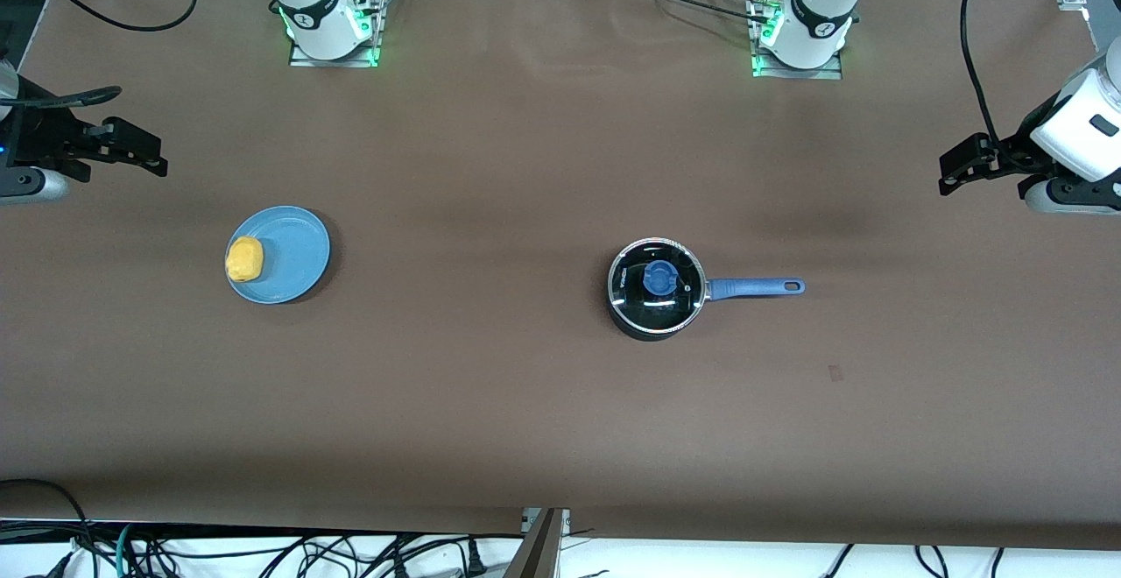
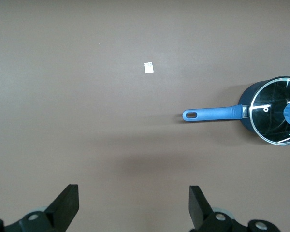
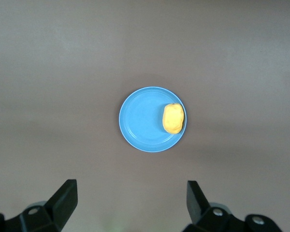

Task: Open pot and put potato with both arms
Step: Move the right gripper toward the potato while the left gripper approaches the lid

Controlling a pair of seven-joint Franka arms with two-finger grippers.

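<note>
The black pot (image 1: pixel 655 289) stands near the table's middle with its glass lid on and the blue knob (image 1: pixel 660 278) on top. Its blue handle (image 1: pixel 755 287) points toward the left arm's end. The yellow potato (image 1: pixel 244 259) lies on the rim side of a light-blue plate (image 1: pixel 293 250) toward the right arm's end. My left gripper (image 1: pixel 955 168) is open and empty, high over the table's left-arm end; its view shows the pot (image 2: pixel 273 117). My right gripper (image 1: pixel 144 151) is open and empty, high over the right-arm end; its view shows the potato (image 3: pixel 173 118) on the plate (image 3: pixel 140 121).
A small square mark (image 1: pixel 835 373) lies on the brown table, nearer to the front camera than the pot's handle; it also shows in the left wrist view (image 2: pixel 148 67). Cables hang along the table's front edge. Both arm bases stand at the table's back edge.
</note>
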